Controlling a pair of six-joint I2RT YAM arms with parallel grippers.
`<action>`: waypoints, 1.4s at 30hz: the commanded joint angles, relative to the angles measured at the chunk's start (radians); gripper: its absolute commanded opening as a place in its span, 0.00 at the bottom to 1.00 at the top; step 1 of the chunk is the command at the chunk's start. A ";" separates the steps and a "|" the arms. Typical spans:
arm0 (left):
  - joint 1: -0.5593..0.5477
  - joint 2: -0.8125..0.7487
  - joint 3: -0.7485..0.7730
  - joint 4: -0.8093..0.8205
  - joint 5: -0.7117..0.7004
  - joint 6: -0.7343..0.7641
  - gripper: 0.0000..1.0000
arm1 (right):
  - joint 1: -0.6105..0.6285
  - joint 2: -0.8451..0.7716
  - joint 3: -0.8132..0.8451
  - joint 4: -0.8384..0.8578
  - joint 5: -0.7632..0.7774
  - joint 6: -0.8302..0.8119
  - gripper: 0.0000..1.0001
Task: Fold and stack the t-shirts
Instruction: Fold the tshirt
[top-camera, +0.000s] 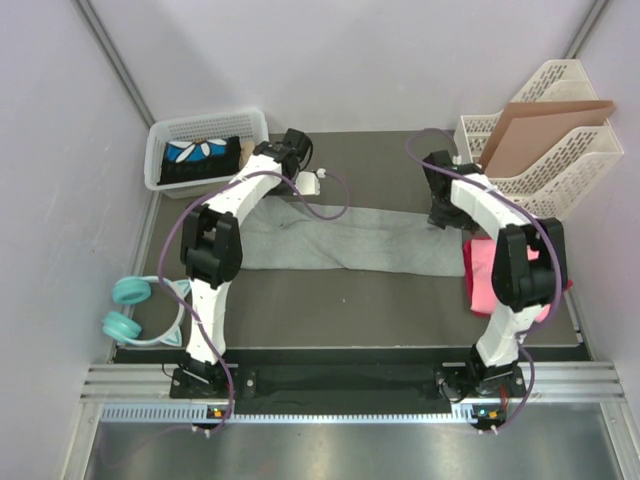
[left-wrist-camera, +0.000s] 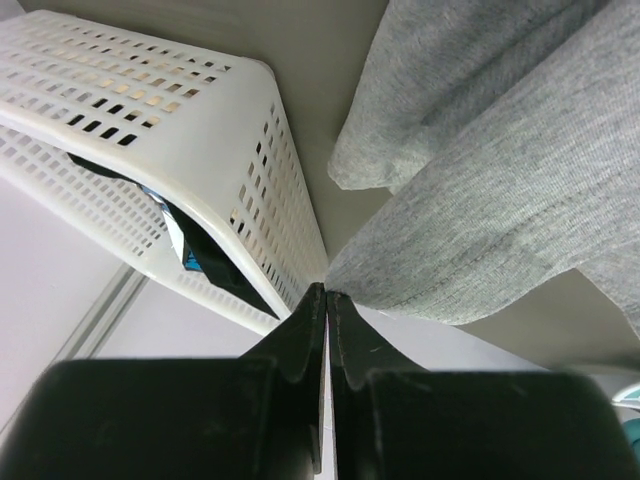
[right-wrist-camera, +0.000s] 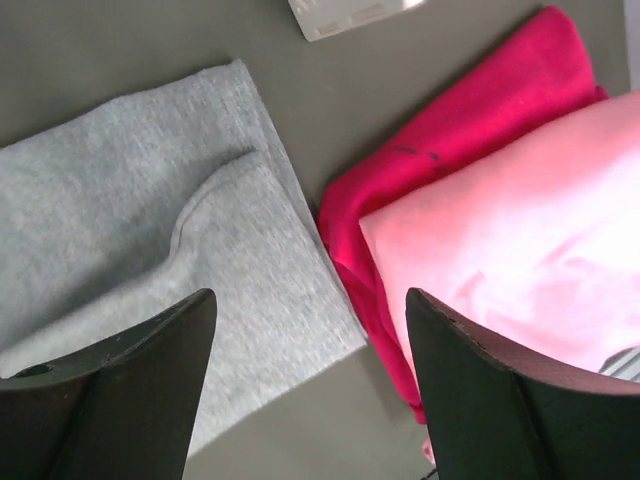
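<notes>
- The grey t-shirt lies as a long folded strip across the middle of the worktop, between the two arms; the pink t-shirt sits on the magenta t-shirt at the right, just beside the strip's right end
- The left end effector has its jaws pressed together, with the grey hem right at the tips; I cannot tell whether a thin edge is caught. If it is, any pull away probably drags that end and opens the fold
- The white basket stands close beside the left end effector, so a sideways swing could knock or hook its wall
- The right end effector stands wide and holds nothing, above the grey corner
- The magenta edge lies just beside that corner, so a low or slightly offset close could take both cloths and pull the stack askew
- The grey corner shows layered folds with a raised ridge; a pinch on the top layer alone would likely peel the fold apart on lifting
- The right arm's elbow hangs over the pink pile in the top view, so a low sweep may shove it
</notes>
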 joint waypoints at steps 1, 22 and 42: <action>0.007 -0.031 -0.016 0.063 -0.035 -0.004 0.06 | 0.048 -0.136 -0.068 0.022 -0.074 0.016 0.76; 0.011 -0.538 -0.655 0.080 0.098 -0.081 0.99 | 0.183 -0.204 -0.379 0.114 -0.164 0.088 0.75; 0.094 -0.524 -0.808 0.228 0.284 -0.171 0.99 | 0.166 -0.181 -0.256 0.074 -0.164 0.074 0.73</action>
